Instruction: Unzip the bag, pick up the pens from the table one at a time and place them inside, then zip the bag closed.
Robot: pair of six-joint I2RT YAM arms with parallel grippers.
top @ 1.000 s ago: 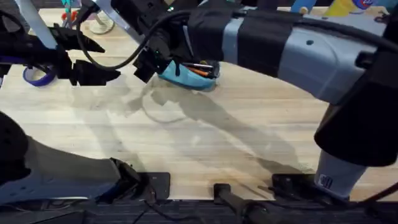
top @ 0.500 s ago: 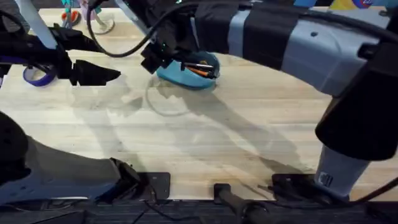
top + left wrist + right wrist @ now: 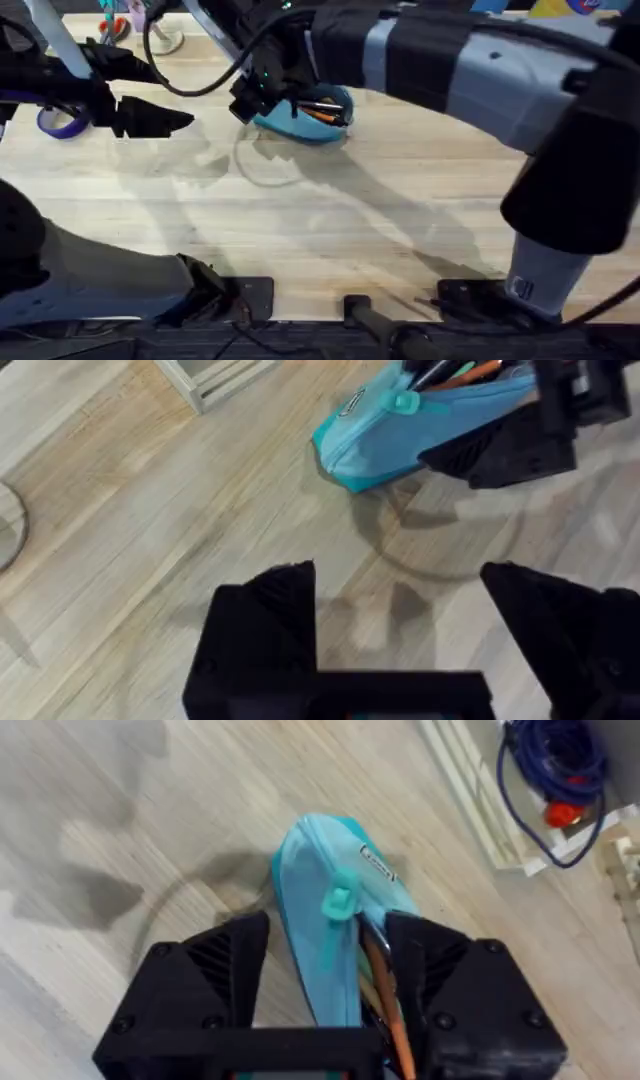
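Bag [image 3: 300, 117] lies on the table [image 3: 380, 210] at its far middle, mouth open, with an orange pen [image 3: 320, 114] showing inside.

Soft, light fabric will likely sag and slide under a pull, so one end wants pinning while the small turquoise zipper tab [image 3: 338, 902] is pinched. The right gripper [image 3: 325, 945] straddles the pouch with fingers still well apart, the tab between them. The left gripper [image 3: 400, 610] hovers near, spread wide and empty.
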